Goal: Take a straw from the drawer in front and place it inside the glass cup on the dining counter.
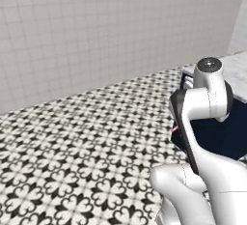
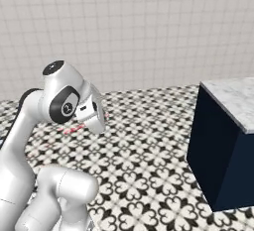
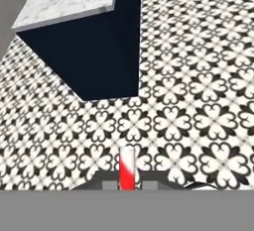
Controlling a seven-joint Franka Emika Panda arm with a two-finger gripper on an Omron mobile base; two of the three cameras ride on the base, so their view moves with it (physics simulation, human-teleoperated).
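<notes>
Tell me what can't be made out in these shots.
- Straw: hand view, lower end hidden between the shut tool.
- Straw in left base view: a pink tip at the arm's edge, the rest behind the arm.
- Dining counter: right base view, cut off by the right edge; whatever stands farther along is unseen.

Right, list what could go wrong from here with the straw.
1. The pincer pinches the thin straw near one end, so most of it juts out; it might tilt or slip during a swing.
2. The dining counter has a sharp marble corner near the arm's path; the jutting straw could catch on it.
3. No glass cup shows on the visible slab, so aiming must wait.
</notes>
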